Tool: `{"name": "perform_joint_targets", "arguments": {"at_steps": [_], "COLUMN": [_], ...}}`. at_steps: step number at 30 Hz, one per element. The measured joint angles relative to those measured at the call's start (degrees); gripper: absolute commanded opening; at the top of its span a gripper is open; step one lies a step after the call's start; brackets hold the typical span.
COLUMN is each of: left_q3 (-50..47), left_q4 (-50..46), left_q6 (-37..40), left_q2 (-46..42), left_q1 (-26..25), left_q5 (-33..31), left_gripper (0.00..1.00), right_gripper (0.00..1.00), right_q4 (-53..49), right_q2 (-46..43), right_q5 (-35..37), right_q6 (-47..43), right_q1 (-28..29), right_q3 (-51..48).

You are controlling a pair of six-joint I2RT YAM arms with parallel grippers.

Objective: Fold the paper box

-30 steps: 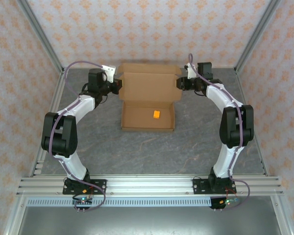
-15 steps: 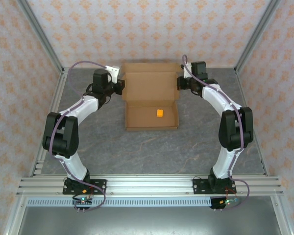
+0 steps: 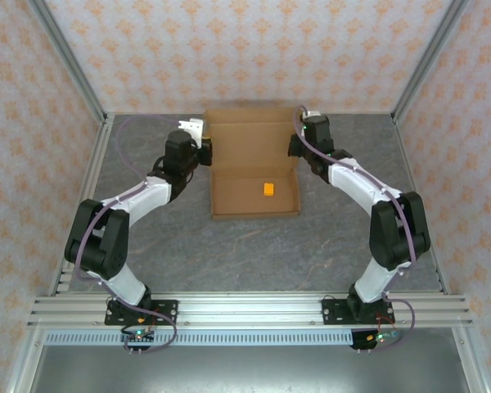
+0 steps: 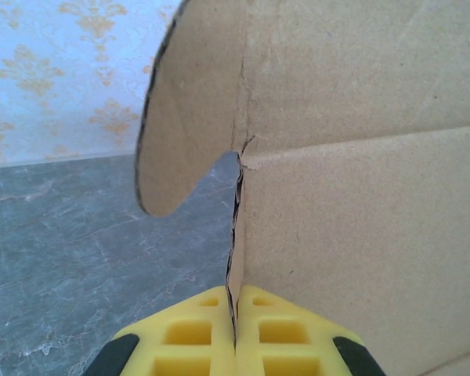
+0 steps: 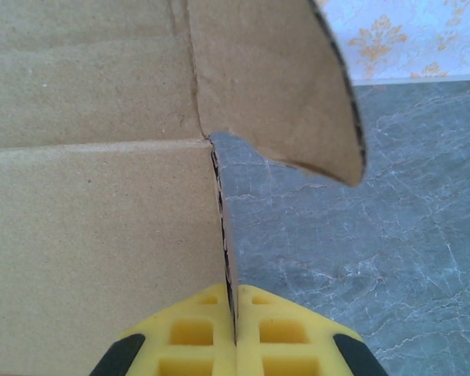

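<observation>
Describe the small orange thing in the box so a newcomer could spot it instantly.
Towards the far middle of the grey marbled table, a brown paper box lies open, with its lid raised at the far side. Inside its shallow tray, slightly right of centre, sits the orange block. It is tiny and the only bright spot on the plain cardboard.

No readable text, label or number stands on the paper box (image 3: 252,147).
</observation>
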Motion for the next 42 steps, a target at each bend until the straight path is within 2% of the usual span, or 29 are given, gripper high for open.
{"name": "perform_joint_targets", "arguments": {"at_steps": [7, 13, 19, 28, 37, 42], "left_q3": [-3.02, -5.55, -6.84, -8.46, -8.46, -8.59], "left_q4": [5.07, 8.72, 10.21, 10.19, 10.19, 12.09], "left_q6": [-0.96, -1.27, -1.27, -0.63, 1.97, 2.82], "left_q2": [-0.33, -1.11, -1.84, -4.81, -5.14, -3.98], "left_q1": [-2.45, -4.37, -5.09, -5.46, -5.46, -5.46], "left_q5": [-6.80, -10.01, -11.47, -12.74, -12.72, -12.46], "left_gripper": [0.00, 0.00, 0.06, 0.17, 0.00, 0.00], "right_gripper": [0.00, 0.00, 0.00, 0.00, 0.00, 0.00], "right_q4": [9.53, 18.21, 24.30, 27.02, 28.46, 30.75], "right_q2": [-2.05, -2.45, -2.47, -4.28, -5.09, -5.05], "right_q5": [4.28, 5.90, 6.71, 7.32, 7.56, 7.63], "right_q6": [1.09, 1.25, 1.01, -0.96, -2.97, -3.74], "right_q1": [1.95, 2.14, 2.51, 2.67, 3.13, 3.13], "right_q3": [-6.64, -11.65, -14.62, -15.91, -16.98, -17.92]}}
